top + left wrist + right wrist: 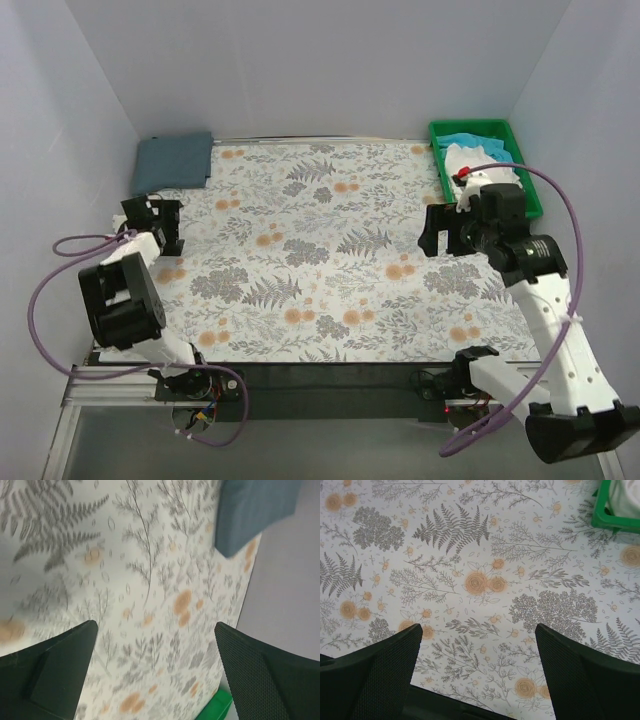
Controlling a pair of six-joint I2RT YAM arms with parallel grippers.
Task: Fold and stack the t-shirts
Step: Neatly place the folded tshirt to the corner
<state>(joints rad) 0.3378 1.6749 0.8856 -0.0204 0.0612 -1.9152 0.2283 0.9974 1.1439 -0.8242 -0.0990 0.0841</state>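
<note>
Both arms hover over the floral table. The left gripper is spread wide and empty, the right gripper likewise. The slate t-shirt lies folded far left; the white t-shirt and turquoise t-shirt sit in the green tray far right.

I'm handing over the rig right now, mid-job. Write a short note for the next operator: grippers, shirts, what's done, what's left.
Left gripper: open, empty, above the table on its left side, near the grey shirt.
Right gripper: open, empty, above the table next to the green tray.
Grey shirt: folded, lying at the far-left corner.
White shirt and turquoise shirt: bunched together, unfolded, in the tray at the far right.
Done: one shirt folded.
Left: take out the white and turquoise shirts, fold each, and stack them with the grey one.
</note>
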